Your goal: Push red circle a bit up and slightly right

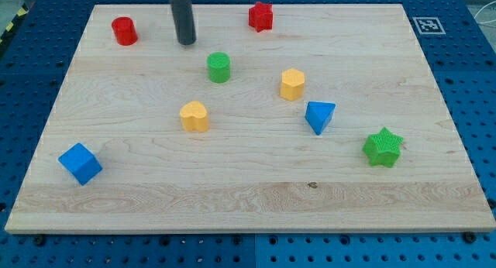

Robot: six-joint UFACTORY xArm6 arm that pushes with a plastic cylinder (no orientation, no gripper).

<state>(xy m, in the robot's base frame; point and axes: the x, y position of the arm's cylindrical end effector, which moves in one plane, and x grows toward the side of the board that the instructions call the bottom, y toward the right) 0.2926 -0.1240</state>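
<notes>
The red circle [124, 30] stands near the board's top left corner. My tip [187, 42] rests on the board to the right of the red circle, a little lower, with a clear gap between them. The green circle [219, 67] lies just below and right of the tip. The rod comes down from the view's top edge.
A red star [261, 16] sits at top centre. A yellow hexagon [292, 84], yellow heart [194, 116], blue triangle [319, 116], green star [383, 147] and blue cube [80, 163] are spread over the wooden board [248, 206]. A marker tag [427, 25] is at top right.
</notes>
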